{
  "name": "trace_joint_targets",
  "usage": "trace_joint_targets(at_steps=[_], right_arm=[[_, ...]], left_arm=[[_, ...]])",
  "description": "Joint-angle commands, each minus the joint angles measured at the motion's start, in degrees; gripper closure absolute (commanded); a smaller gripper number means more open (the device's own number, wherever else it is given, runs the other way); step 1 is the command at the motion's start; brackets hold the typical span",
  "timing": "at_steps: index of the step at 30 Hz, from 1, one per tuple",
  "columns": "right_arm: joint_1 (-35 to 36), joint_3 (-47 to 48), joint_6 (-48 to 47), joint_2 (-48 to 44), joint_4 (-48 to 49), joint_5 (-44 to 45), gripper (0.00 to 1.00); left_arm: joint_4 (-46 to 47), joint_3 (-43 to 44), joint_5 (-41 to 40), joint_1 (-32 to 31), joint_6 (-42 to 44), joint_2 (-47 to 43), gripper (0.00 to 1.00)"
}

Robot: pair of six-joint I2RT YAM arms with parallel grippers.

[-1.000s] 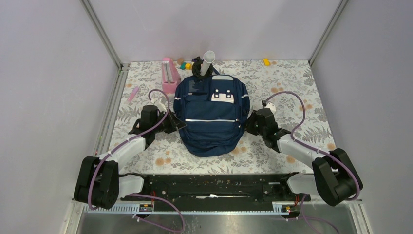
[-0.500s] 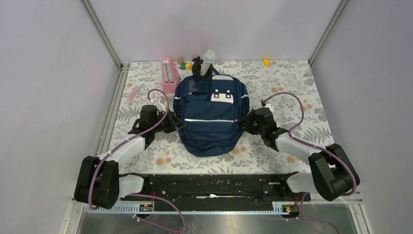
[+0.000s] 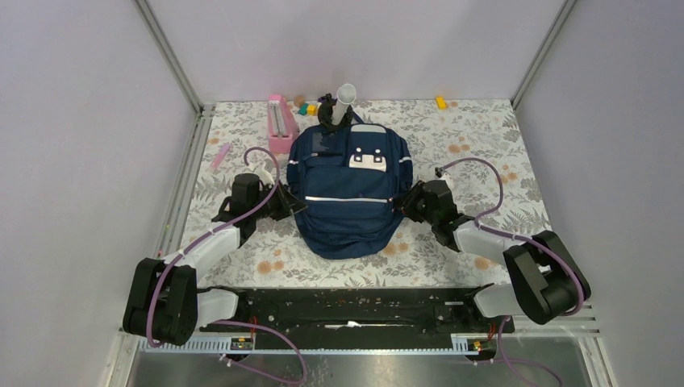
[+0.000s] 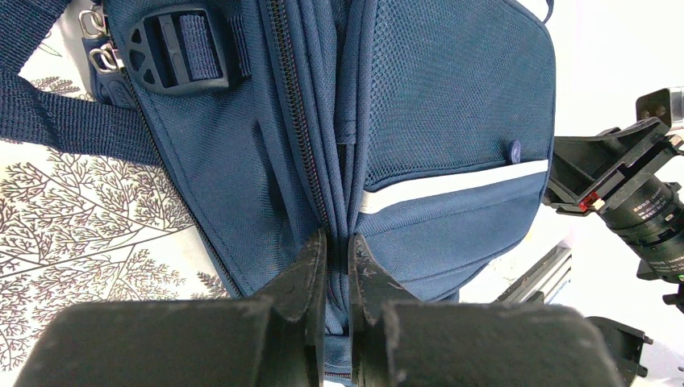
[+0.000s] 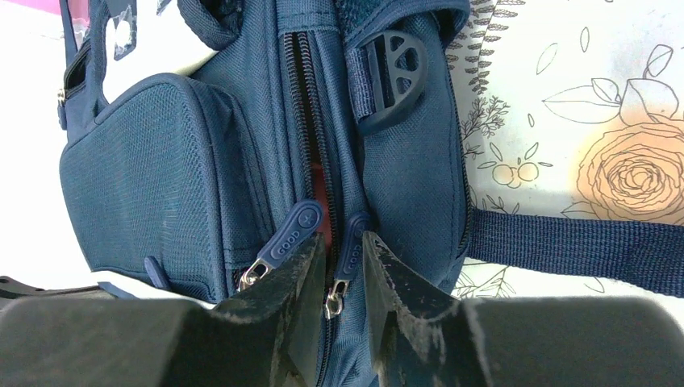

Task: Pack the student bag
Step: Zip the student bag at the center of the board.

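As student bag (image 3: 347,189) hides its contents, left claw (image 4: 337,242) pinches seam (image 4: 345,173), right claw (image 5: 344,246) nips zipper pull (image 5: 353,232)

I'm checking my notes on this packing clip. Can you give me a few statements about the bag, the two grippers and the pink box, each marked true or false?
1. The student bag lies on the table between the two arms. True.
2. The left gripper has its jaws wide open, clear of the bag. False: the jaws are shut on a fold of fabric at the bag's side.
3. The right gripper has a zipper pull between its jaws. True.
4. The pink box stands at the bag's near right corner. False: it stands at the far left, beside the bag's top.
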Motion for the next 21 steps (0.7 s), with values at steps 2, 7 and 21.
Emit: trace_joint_targets(at_steps=[2, 7, 21], right_arm=[[0.0, -1.4, 3.2, 1.0, 6.7, -2.9, 0.69], [-0.1, -1.7, 5.1, 2.6, 9.2, -4.1, 0.66], [0.0, -6.1, 10.7, 4.0, 16.8, -2.0, 0.85]], left_arm=[[2.2, 2.7, -2.1, 1.3, 1.7, -1.5, 1.0], [2.1, 2.6, -2.2, 1.4, 1.6, -1.6, 1.0], [2.4, 2.7, -2.0, 1.6, 1.5, -0.9, 1.0]])
